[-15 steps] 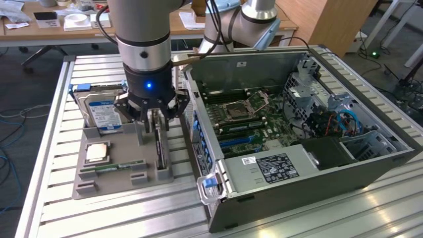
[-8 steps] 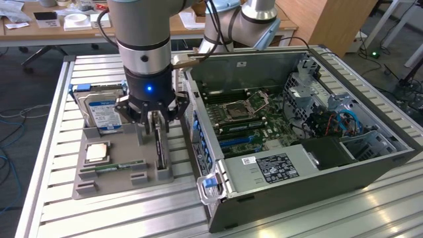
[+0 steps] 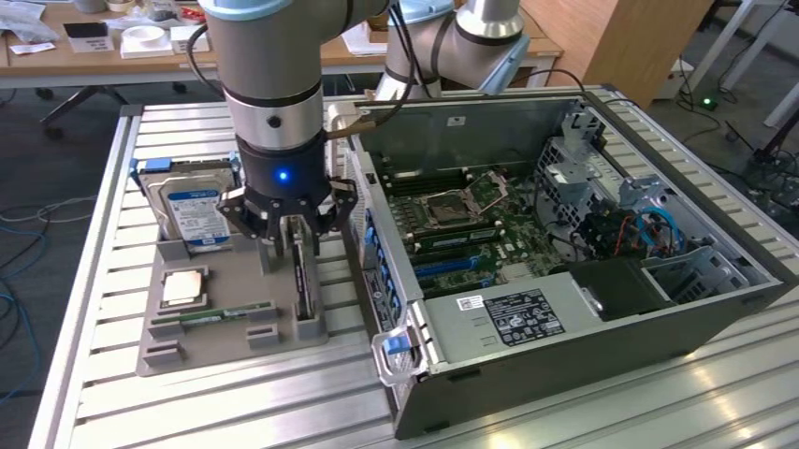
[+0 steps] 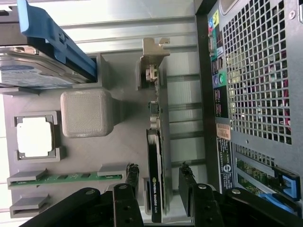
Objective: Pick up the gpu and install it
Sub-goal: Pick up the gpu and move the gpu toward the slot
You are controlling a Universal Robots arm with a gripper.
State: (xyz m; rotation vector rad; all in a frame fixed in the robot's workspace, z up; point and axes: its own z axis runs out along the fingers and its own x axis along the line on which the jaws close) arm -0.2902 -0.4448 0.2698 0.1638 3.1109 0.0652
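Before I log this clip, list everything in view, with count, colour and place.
gpu: one, dark edge-on strip, standing on edge in the tray beside the case.
hard drive: one, silver with a blue-white label, propped at the tray's far end.
processor chip: one, silver-tan, flat in a tray pocket.
memory stick: one, green, lying in a tray slot.
tray: one, grey, on the table at the exterior view's left.
computer case: one, grey-black, side open, at the exterior view's right.
table: one, slatted aluminium, under everything.
arm: one, silver-grey, above the tray.
pincer: one, black, open, a finger on either side of the gpu.
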